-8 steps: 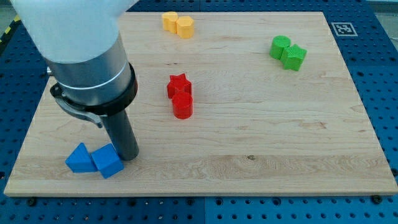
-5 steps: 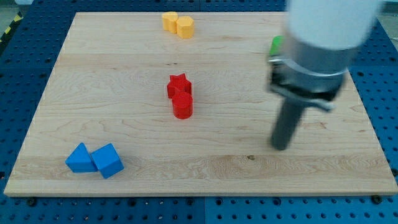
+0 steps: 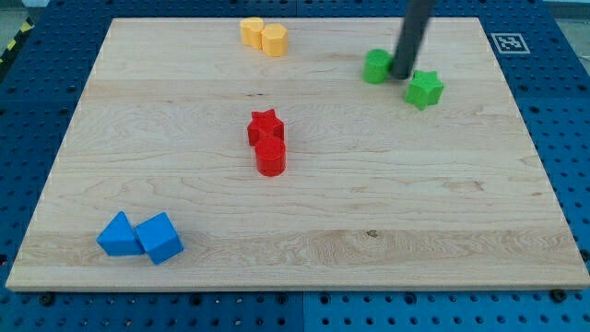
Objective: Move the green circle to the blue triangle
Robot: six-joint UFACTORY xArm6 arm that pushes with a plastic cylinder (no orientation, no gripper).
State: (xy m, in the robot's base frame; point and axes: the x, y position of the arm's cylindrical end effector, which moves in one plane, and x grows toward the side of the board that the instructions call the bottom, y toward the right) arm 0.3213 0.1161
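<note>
The green circle (image 3: 375,66) lies near the view's top right. My tip (image 3: 401,76) stands right against its right side, between it and the green star (image 3: 424,89). The rod rises from there to the view's top edge. Two blue blocks sit touching at the view's bottom left: a blue triangle (image 3: 117,234) and another blue block (image 3: 160,238) on its right. They are far from the tip and the green circle.
A red star (image 3: 265,125) and a red cylinder (image 3: 271,157) touch near the board's middle. Two yellow blocks (image 3: 264,36) sit together at the view's top. The wooden board (image 3: 442,212) lies on a blue pegboard.
The arm swept from the blue blocks at bottom left to the top right. The tip now sits between the green blocks; the circle has shifted left and the star apart from it.
</note>
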